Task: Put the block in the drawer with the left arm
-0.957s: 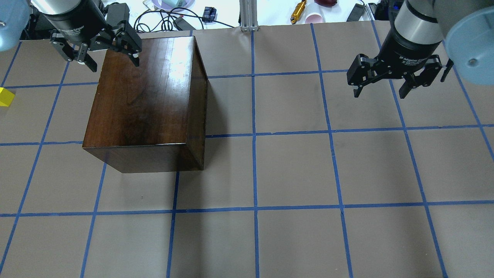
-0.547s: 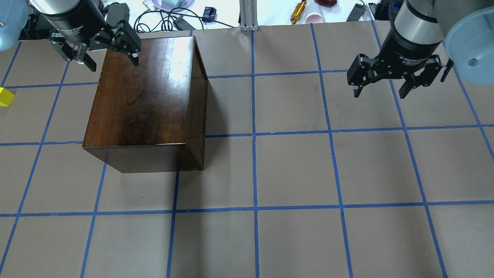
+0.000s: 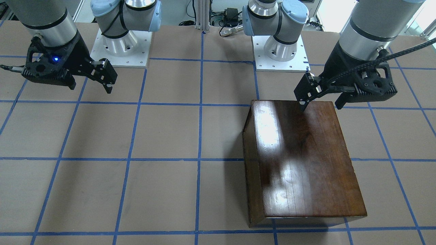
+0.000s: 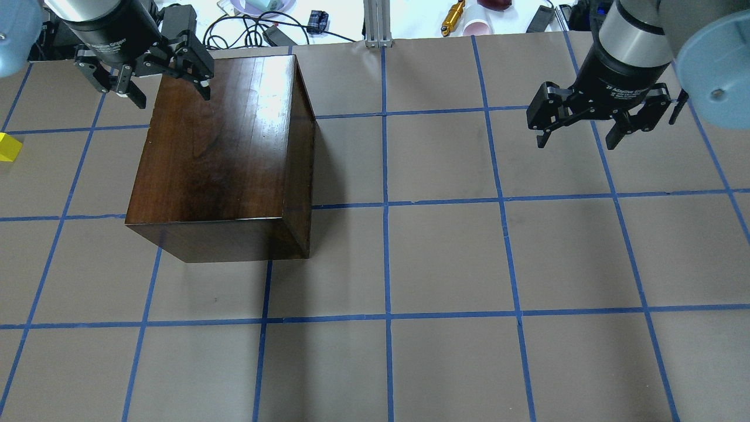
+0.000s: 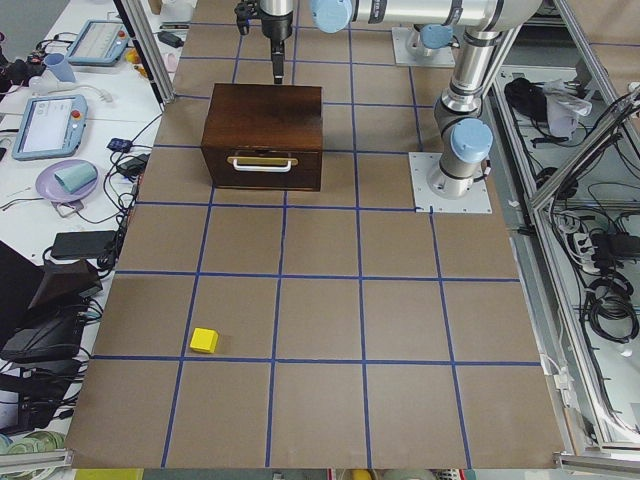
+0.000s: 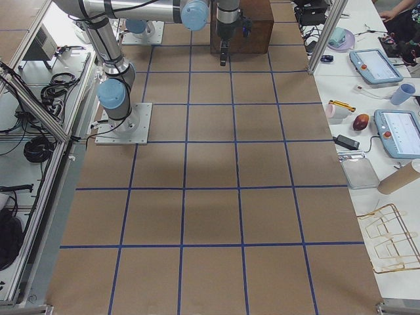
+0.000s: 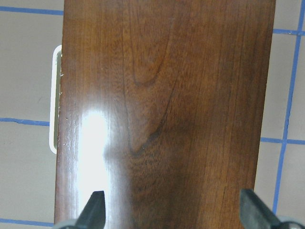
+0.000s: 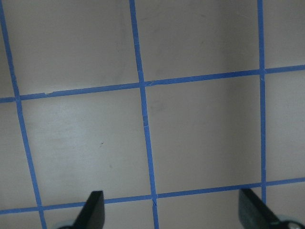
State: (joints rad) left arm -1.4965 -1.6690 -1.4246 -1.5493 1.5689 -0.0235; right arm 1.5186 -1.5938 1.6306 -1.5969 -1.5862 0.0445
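The yellow block [image 4: 4, 146] lies on the table at the far left edge, well apart from the box; it also shows in the exterior left view [image 5: 204, 340]. The glossy dark-brown box [image 4: 217, 146] stands on the left half of the table. Its drawer [image 5: 263, 168] is closed, and its pale handle [image 7: 53, 100] faces the robot's left. My left gripper [image 4: 173, 97] is open and empty, hovering above the box's far top edge [image 3: 320, 105]. My right gripper [image 4: 577, 140] is open and empty above bare table at the right.
The brown paper table [image 4: 445, 258] has a blue tape grid. Cables, a cup and tools [image 4: 457, 17] lie beyond its far edge. The two arm bases [image 3: 279, 47] stand at the robot's side. Tablets and a purple plate [image 5: 65, 180] sit on side benches.
My left gripper has stayed still above the box. The right gripper, the block and the box have not moved.
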